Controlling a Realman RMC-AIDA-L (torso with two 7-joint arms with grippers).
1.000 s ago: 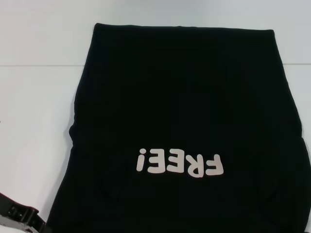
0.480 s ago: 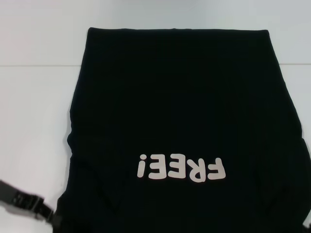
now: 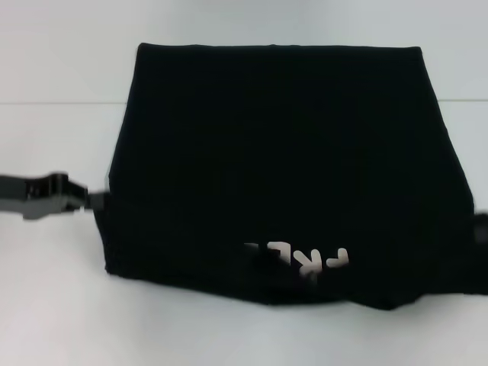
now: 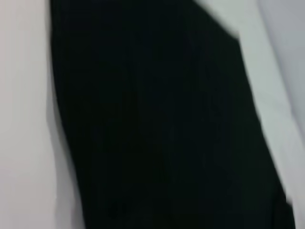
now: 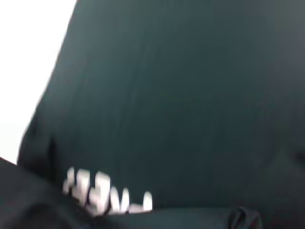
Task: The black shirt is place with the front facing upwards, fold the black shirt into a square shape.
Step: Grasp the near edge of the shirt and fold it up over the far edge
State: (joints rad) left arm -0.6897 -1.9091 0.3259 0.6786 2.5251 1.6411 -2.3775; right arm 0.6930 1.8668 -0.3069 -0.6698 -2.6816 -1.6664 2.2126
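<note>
Both grippers now sit at the large plain black cloth shirt (image 3: 278, 168): left gripper (image 3: 90, 200) at nine o'clock, right gripper (image 3: 480, 229) at three; both grip the cloth. Near edge has lifted forward since a second ago, half-hiding the off-white print (image 3: 301, 258): the crosswise fold is beginning. Soft, matte fabric lies mid-table (image 3: 53, 305).

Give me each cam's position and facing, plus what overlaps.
Head view: on the robot's head, looking down at the black shirt on the white table; left gripper at its left edge, right arm barely at the right edge.
Left wrist view: on the left wrist, close over shirt and table; no robot parts.
Right wrist view: on the right wrist, close over the shirt.
Shared: head and right wrist show the "FREE!" print.
</note>
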